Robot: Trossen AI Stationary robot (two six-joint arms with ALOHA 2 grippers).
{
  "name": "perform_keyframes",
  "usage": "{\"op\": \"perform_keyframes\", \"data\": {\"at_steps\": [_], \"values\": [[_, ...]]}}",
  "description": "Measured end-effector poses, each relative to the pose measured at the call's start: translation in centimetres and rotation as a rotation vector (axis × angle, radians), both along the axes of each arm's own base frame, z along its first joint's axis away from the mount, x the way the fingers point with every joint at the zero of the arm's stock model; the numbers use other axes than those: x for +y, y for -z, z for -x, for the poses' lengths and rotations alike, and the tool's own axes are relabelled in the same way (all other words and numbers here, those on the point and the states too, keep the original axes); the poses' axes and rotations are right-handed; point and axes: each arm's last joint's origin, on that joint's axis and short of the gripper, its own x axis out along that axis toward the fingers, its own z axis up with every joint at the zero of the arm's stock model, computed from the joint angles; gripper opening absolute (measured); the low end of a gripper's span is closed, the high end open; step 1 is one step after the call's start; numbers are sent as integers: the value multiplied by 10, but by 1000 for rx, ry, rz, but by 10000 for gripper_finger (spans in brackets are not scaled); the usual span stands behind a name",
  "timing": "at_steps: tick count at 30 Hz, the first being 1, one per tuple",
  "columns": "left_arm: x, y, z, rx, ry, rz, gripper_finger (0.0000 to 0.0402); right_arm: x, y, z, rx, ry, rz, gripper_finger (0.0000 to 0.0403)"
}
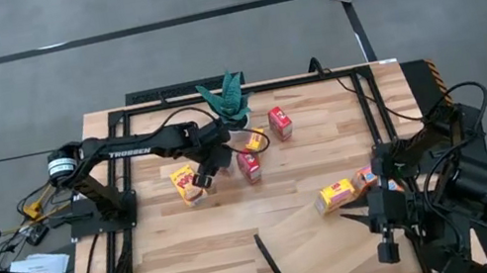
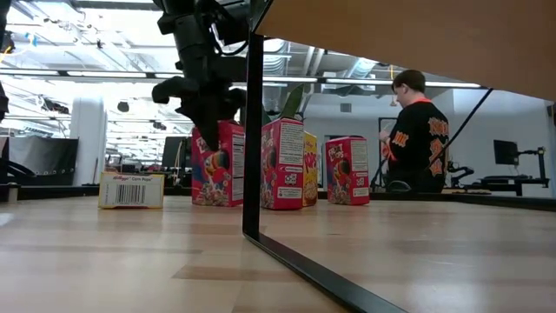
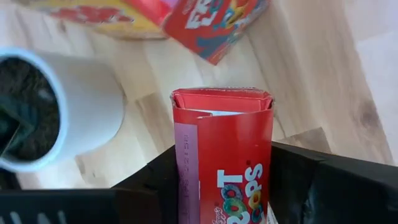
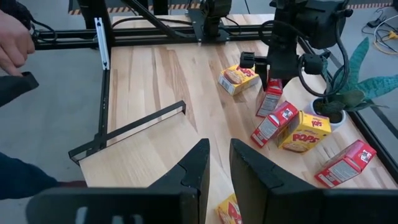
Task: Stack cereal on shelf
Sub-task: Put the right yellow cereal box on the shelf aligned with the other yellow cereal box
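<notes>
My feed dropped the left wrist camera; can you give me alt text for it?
A red Froot Loops box stands upright between the left gripper's two dark fingers. Beside it sits a white plant pot, with more cereal boxes beyond on the wooden tabletop.
</notes>
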Motion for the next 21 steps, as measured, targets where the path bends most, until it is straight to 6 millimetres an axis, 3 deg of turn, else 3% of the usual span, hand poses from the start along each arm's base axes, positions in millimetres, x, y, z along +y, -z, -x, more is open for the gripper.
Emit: {"op": "perform_keyframes", "data": {"at_steps": [12,21], "values": [[-24,-2,-3,-47,-185,60,160,2,0,2,4,-20,11,88],[-39,-25,-11,-123,-290,120,160,4,0,4,6,-34,21,88]]}}
